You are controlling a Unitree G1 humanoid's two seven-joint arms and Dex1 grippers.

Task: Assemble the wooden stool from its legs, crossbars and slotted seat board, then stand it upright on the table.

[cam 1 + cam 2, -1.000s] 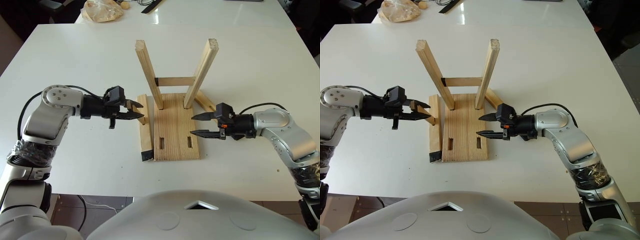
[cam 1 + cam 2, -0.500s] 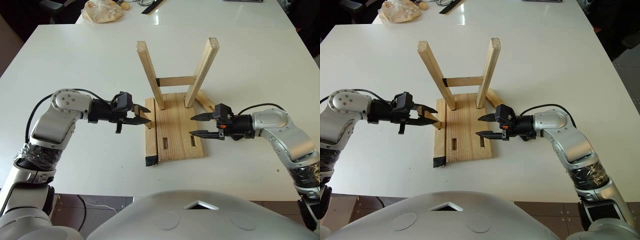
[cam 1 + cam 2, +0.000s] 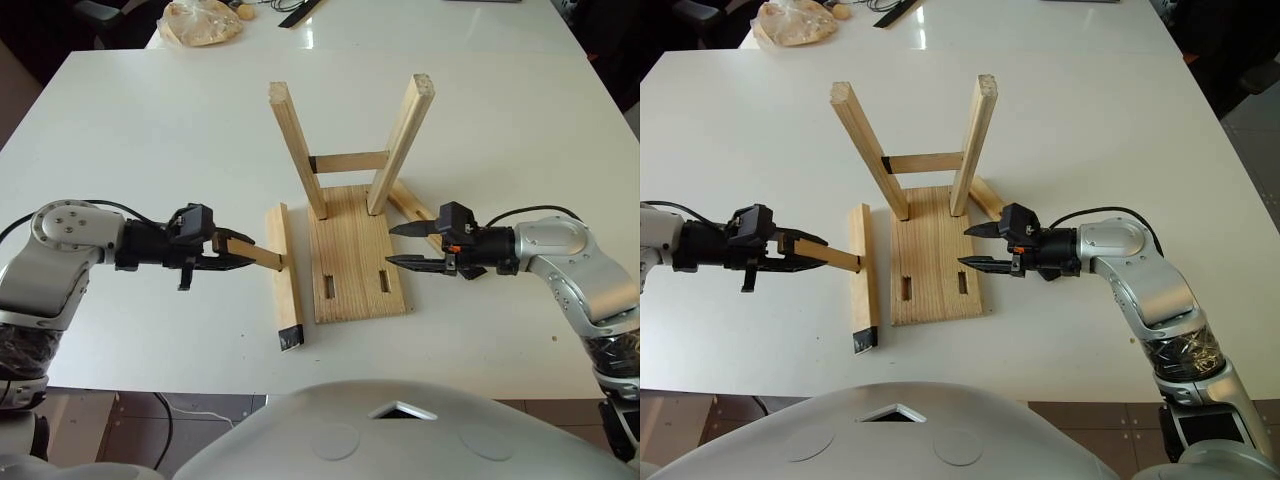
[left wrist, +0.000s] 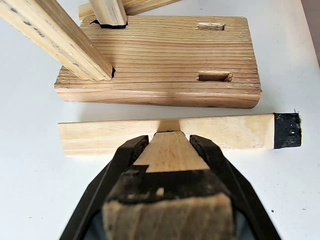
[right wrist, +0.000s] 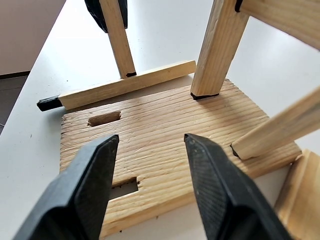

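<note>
The slotted seat board [image 3: 355, 262] lies flat mid-table. Two legs [image 3: 298, 150] stand in its far slots, joined by a crossbar [image 3: 348, 162]. Left of the board lies a black-tipped leg [image 3: 284, 275] with a short crossbar [image 3: 256, 259] sticking out of its side. My left gripper [image 3: 232, 256] is shut on that crossbar [image 4: 170, 150]. My right gripper [image 3: 402, 246] hovers open over the board's right edge [image 5: 165, 135], nothing between its fingers [image 5: 92, 185]. Another loose leg [image 3: 409, 205] lies behind the board on the right.
A plastic bag with bread [image 3: 205, 20] and a dark object [image 3: 300, 10] sit at the far edge. Two near slots [image 3: 329, 287] in the board are open. Bare white table [image 3: 150, 130] spreads to the left and right.
My left gripper has drawn back to the left, pulling the crossbar and black-tipped leg away from the board's side. The board shifted slightly. The right gripper has hardly moved.
</note>
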